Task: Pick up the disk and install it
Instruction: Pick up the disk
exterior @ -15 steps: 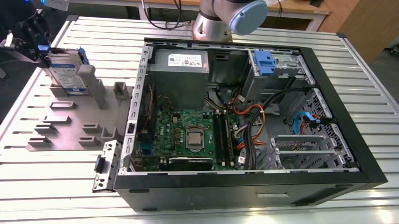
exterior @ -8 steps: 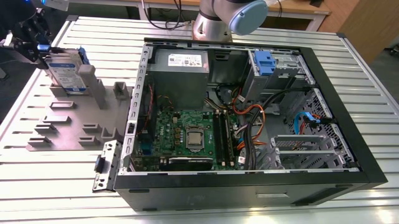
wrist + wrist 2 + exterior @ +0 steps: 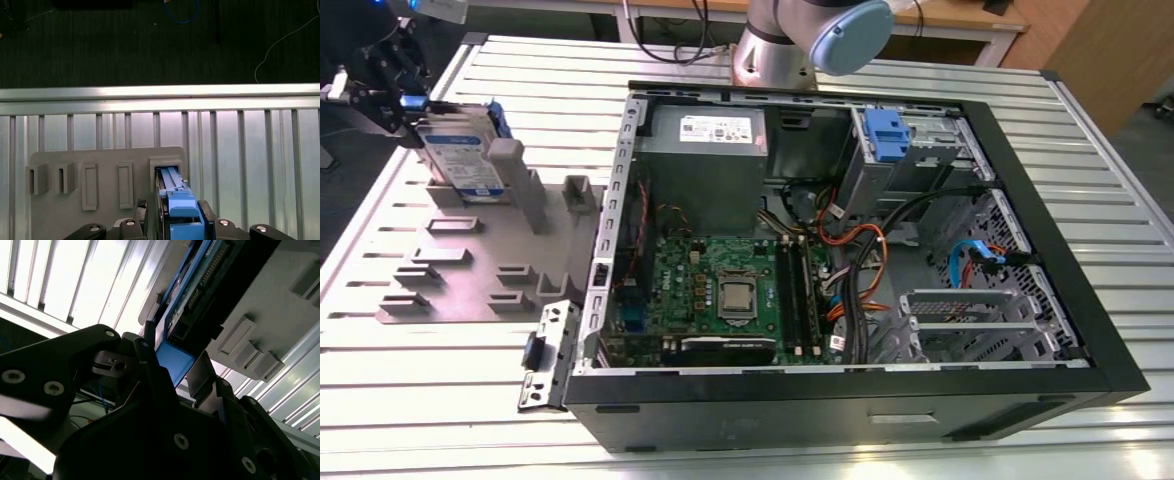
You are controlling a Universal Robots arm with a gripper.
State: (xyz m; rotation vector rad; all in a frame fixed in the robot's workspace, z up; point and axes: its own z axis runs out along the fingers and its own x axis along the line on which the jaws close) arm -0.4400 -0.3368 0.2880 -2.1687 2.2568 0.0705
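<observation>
Standing in holder (image 3: 470,255), disk (image 3: 462,152), gripper (image 3: 403,102) at it, computer case (image 3: 1083,300) beside.

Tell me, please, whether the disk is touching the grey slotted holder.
Touching. In the exterior view the disk stands upright with its lower end seated in a slot of the grey holder.

Greys, blue and black
The disk (image 3: 460,155) is silver-grey, its label white-and-blue, its rails blue; grey rack (image 3: 467,265); silvery ribbed counter (image 3: 440,400); at three o'clock, black case (image 3: 854,410), green board (image 3: 707,275).
</observation>
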